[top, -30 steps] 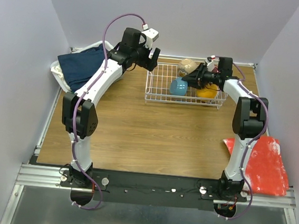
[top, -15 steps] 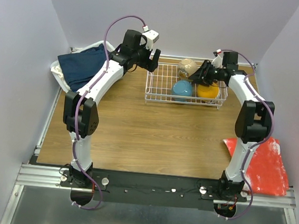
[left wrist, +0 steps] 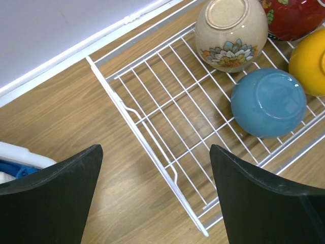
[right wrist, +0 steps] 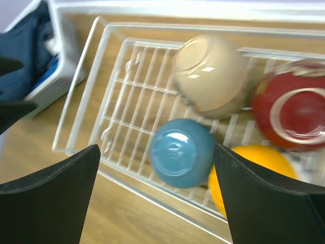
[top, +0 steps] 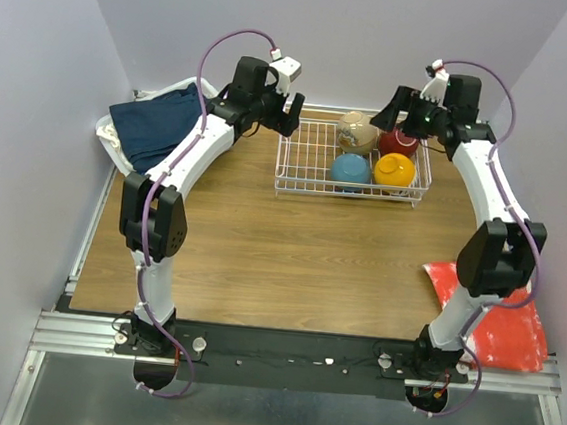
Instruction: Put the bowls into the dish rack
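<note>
In the dish rack [top: 304, 160], four glossy bowls [left wrist: 268, 101] lie upside-down.

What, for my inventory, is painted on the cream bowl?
A pale floral pattern on the cream bowl, clearest in left wrist view.

**Cropped, blurred, too small**

Left wrist view: the red bowl [left wrist: 292, 18] is cropped by the top edge at 1 o'clock and the orange bowl [left wrist: 312, 61] by the right edge at 3 o'clock. The white plastic basket [left wrist: 23, 155] and its blue cloth [left wrist: 10, 170] are cropped by the left edge at 8 o'clock. Right wrist view: everything is blurred, the red bowl worst, and the right gripper [right wrist: 156, 168] covers part of the orange bowl at 5 o'clock. From above, the pattern on the cream bowl [top: 356, 129] is too small to read
</note>
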`<state>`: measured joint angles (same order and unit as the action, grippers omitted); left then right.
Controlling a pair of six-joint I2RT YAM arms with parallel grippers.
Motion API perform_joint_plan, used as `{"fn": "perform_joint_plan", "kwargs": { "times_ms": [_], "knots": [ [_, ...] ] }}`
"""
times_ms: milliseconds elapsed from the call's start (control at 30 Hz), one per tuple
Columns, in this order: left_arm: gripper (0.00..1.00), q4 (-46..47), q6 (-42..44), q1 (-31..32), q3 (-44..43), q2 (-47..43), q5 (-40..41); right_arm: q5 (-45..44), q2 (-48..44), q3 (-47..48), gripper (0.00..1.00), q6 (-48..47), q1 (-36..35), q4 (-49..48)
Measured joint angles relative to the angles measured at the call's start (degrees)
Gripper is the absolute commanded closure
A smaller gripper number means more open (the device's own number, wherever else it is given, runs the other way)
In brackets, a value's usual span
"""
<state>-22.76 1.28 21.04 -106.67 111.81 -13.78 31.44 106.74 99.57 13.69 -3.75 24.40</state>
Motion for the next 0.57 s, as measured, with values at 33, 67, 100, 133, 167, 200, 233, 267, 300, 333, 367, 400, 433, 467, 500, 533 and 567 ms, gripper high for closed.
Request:
{"fn": "perform_joint_plan", "kwargs": {
  "times_ms": [33,67,100,133,167,200,233,267,300,333,367,400,433,467,500,533,567],
  "knots": [
    [0.01,-0.02,0.24,0.0,0.0,-0.07,0.48,-2.73,-1.73,-0.48,0.0,-0.74,0.0,-0.24],
    [0.01,-0.02,0.46,0.0,0.0,-0.15,0.87,-4.42,-2.93,-0.85,0.0,-1.27,-0.07,-0.31],
    [0.01,-0.02,0.76,0.0,0.0,-0.35,1.44,-7.37,-4.26,-1.4,0.0,-1.7,-0.07,-0.57],
    [0.01,-0.02,1.16,0.0,0.17,-0.74,2.4,-12.5,-6.23,-2.64,0.0,-2.19,-0.15,-1.18],
    [0.01,0.0,1.79,0.0,0.5,-1.53,3.39,-16.96,-8.0,-4.04,0.0,-2.58,-0.2,-1.57],
    [0.01,0.0,1.97,0.0,0.63,-1.75,3.76,-20.68,-9.57,-5.35,0.0,-3.06,-0.2,-2.21],
    [0.01,0.0,2.29,0.0,0.92,-2.51,4.46,-23.65,-10.8,-6.54,0.0,-3.45,-0.2,-2.86],
    [0.01,0.02,2.64,0.0,1.2,-2.91,5.09,-27.87,-12.55,-8.92,0.0,-4.33,-0.2,-4.31],
    [0.01,0.02,2.95,0.0,1.81,-3.82,5.9,-30.75,-14.51,-11.34,0.0,-4.9,-0.2,-4.98],
    [0.01,0.04,3.34,0.0,2.64,-5.05,6.95,-33.86,-16.41,-13.75,0.0,-5.92,-0.17,-5.57],
    [0.01,0.11,3.65,0.0,3.37,-5.92,7.87,-36.3,-18.1,-15.78,0.0,-6.75,-0.15,-6.01],
    [0.01,0.22,3.87,0.0,4.24,-6.97,8.83,-37.86,-19.39,-17.59,0.0,-7.34,-0.13,-6.78],
    [0.01,0.24,4.07,0.0,4.94,-7.72,9.66,-40.0,-21.44,-20.28,0.0,-8.28,-0.11,-7.21],
    [0.01,0.33,4.28,0.0,5.84,-8.63,10.62,-41.18,-22.62,-21.79,0.0,-8.87,-0.11,-7.23],
    [0.01,0.63,4.52,0.0,6.88,-9.53,11.54,-42.49,-24.26,-24.04,0.0,-9.68,-0.11,-7.93],
    [0.01,0.68,4.7,0.0,7.74,-10.12,12.0,-43.6,-25.9,-26.01,0.0,-10.58,-0.11,-8.07],
    [0.01,0.66,4.81,0.0,9.11,-11.1,12.68,-44.11,-26.97,-27.41,0.0,-11.37,-0.09,-8.41]
  ]
}}
